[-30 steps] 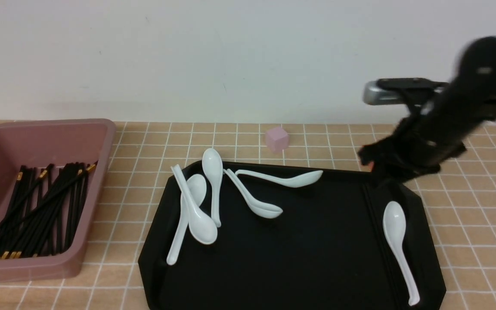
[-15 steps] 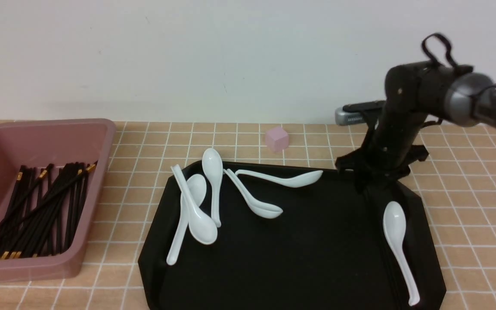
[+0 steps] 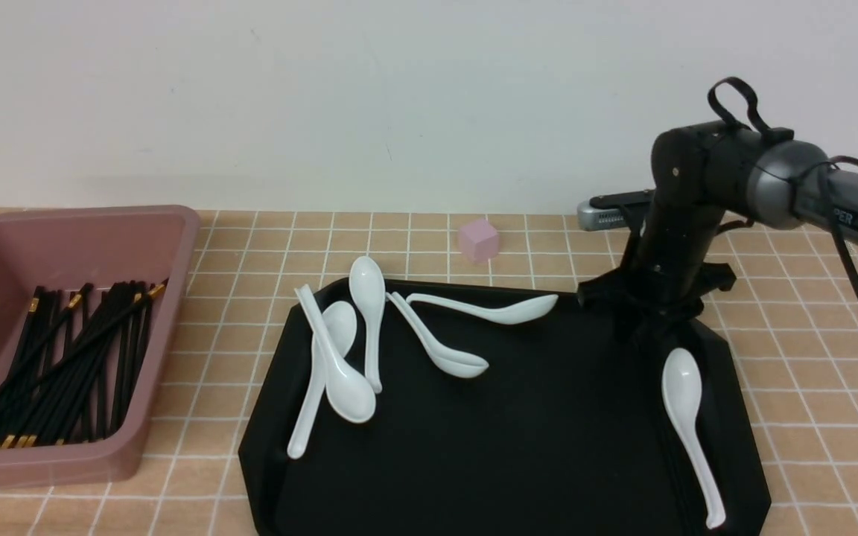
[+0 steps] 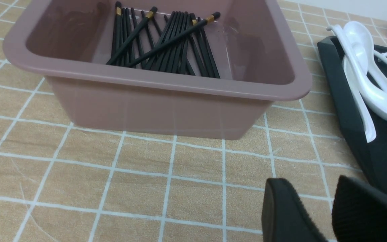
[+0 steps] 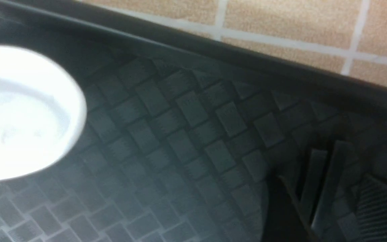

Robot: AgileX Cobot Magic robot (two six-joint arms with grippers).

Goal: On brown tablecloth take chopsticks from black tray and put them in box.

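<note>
Your right hand [image 5: 321, 178] is spread over two black chopsticks [image 5: 332, 179] in the black tray [image 3: 533, 447]. They lie between its fingers, near the tray's far right corner, ends showing just beyond the fingertips. You have no visible grip on them; contact unclear.

The white spoon [image 3: 682, 387] by the tray's right edge is near that hand. Five more spoons [image 3: 440, 353] sit toward the tray's far and left edges, some crossed.

Your left hand [image 4: 311, 181] is spread too, nothing between its fingers but a view of the brown tablecloth [image 4: 139, 185]. The box [image 3: 135, 439] is off the tray's left edge, apart from it, with a pile of gold-banded black chopsticks [image 3: 94, 357] inside. Pink cube [image 3: 479, 240] is on the cloth, between the tray's far edge and the surface's far edge.

Writing: you can read "PER" on your right arm [image 3: 839, 208]; rest of the word unclear.
</note>
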